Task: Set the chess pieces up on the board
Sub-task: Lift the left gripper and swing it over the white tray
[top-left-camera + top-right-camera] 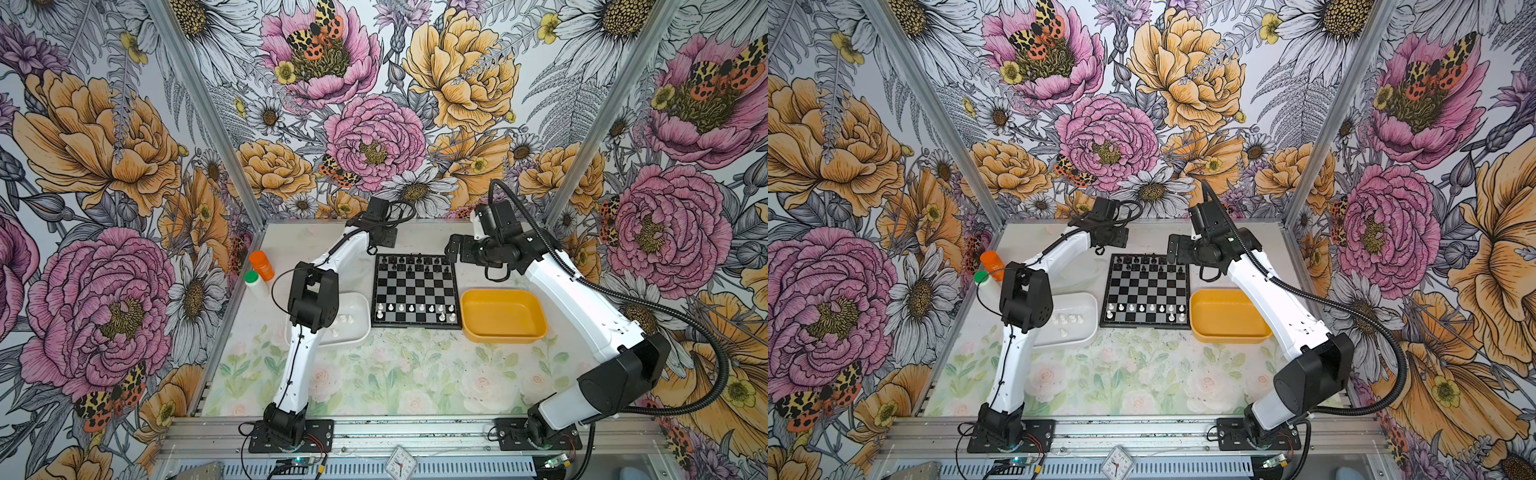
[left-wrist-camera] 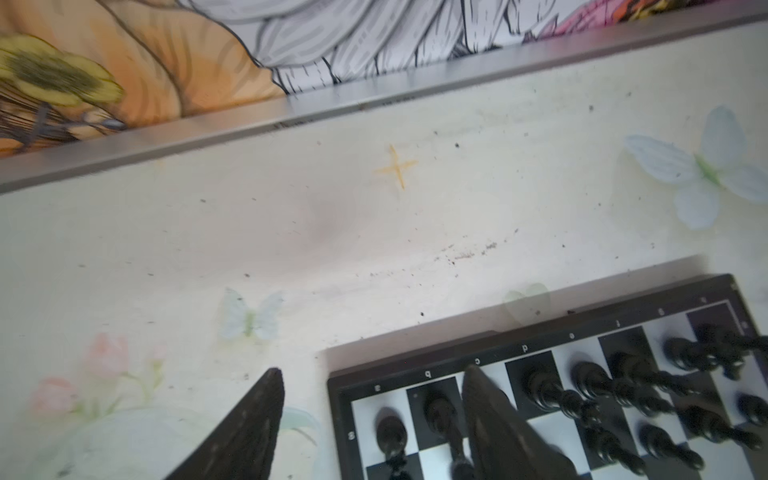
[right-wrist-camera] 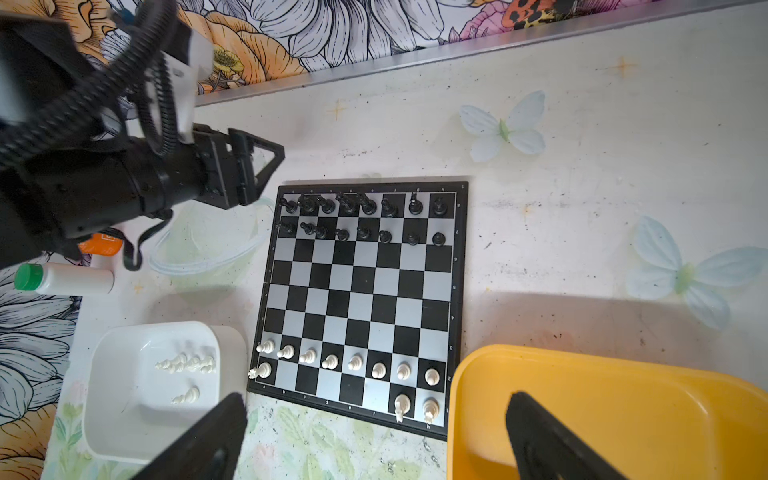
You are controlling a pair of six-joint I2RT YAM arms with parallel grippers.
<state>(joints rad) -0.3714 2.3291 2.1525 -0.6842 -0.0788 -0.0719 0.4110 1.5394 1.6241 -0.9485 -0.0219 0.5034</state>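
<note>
At the far left of the table an orange bottle (image 1: 262, 264) stands by the wall, with a white bottle (image 1: 254, 286) capped in green just in front of it. Next comes the white tray (image 3: 116, 415), just beside the board's left edge, holding a handful of loose white pieces (image 3: 187, 363), most in a cluster and one a little apart. Behind the tray sits what seems to be a clear bowl (image 3: 208, 249), though its outline is faint. The left gripper (image 2: 372, 371) hangs at the far left corner of the board (image 1: 415, 286). Its fingers (image 2: 257, 419) are spread with nothing between them, one over bare table and one over the board's edge squares. The board lies flat in the middle of the table. The black pieces (image 3: 361, 220) fill its two far rows. A line of white pawns (image 3: 355, 362) stands on the second row from the near edge. Three back-row white pieces (image 3: 402, 405) are on the nearest row, one at the left corner and two at the right end. The right gripper (image 3: 376, 395) hovers near the board's far right corner, fingers wide apart and gripping nothing. The yellow tray (image 1: 503, 316) lies just beside the board's right edge.
</note>
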